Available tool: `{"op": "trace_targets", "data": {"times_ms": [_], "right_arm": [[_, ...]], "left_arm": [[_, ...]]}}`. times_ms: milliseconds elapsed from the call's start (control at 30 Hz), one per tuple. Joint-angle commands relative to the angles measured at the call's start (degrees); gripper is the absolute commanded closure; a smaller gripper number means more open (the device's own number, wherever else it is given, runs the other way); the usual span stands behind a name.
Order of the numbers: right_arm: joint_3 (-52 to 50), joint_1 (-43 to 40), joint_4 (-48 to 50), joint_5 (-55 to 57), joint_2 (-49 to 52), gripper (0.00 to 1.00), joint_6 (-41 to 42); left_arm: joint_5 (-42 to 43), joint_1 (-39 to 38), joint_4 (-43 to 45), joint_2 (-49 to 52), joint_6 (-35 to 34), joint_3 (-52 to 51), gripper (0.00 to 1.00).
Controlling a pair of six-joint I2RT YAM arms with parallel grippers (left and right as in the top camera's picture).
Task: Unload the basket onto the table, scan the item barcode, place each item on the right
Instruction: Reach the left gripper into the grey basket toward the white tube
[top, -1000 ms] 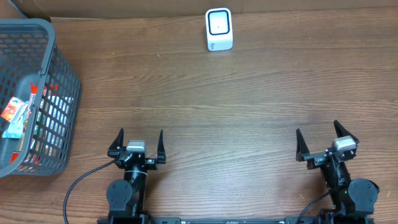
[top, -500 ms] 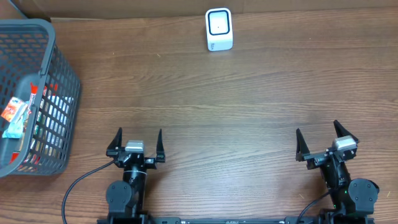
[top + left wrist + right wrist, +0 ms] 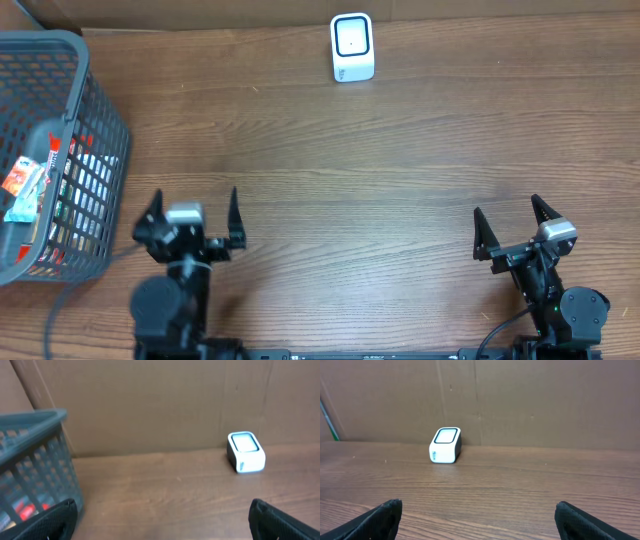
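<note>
1. Left gripper (image 3: 193,206): jaws wide apart, holding nothing, low over the table (image 3: 400,170), just beside the basket (image 3: 40,40).
2. Right gripper (image 3: 508,212): jaws wide apart, holding nothing, at the near right edge, well apart from everything else.
3. Packets (image 3: 22,190): the goods to scan lie loose and overlapping inside the basket at far left. No barcode can be made out.
4. Scanner (image 3: 352,47): small white box at the far edge, well apart from the basket.
5. Risk, collision: a low reach could strike the basket's wall and shove it.
6. Risk, pick: overlapping packets could yield two at once, or a finger caught in the mesh.
7. Risk, scan: a packet gripped over its barcode, or held face away, likely will not read.
</note>
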Motion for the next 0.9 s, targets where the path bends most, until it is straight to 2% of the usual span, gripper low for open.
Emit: {"op": "trace_targets", "data": {"times_ms": [0,100,233,367,467,600,733,867], "right_arm": [[-0.3,0.3,0.3,-0.5,-0.6,0.0,0.5],[-0.3,0.3,0.3,-0.6,-0.6,0.0,0.9],[-0.3,0.3,0.3,-1.7,-0.6,0.0,1.6],[-0.3,0.3,0.3,-3.0,-0.6,0.0,1.6],[-0.3,0.3,0.3,-3.1,-0.6,0.0,1.6],[-0.2,0.3,0.3,-3.1,-0.6,0.0,1.6],[-0.2,0.3,0.3,-3.3,-0.6,0.0,1.6],[-0.2,0.3,0.3,-3.3,-0.6,0.0,1.6]], "left_arm": [[-1.6,-0.3,-6.4,12.7,-2.1,16.1,0.0],[-1.2,0.6,-15.9,23.5,-5.0,30.9,0.0],[3.6,5.5,-30.6,39.1,-4.0,53.9,0.0],[16.2,16.6,-43.5,54.4,0.0,75.3,0.0],[27.1,27.2,-50.0,63.9,0.6,86.7,0.0],[36.6,40.0,-54.4,73.0,0.5,92.8,0.0],[37.2,47.6,-55.3,79.0,-2.9,92.8,0.0],[37.2,50.9,-57.0,83.3,-6.0,92.8,0.0]]}}
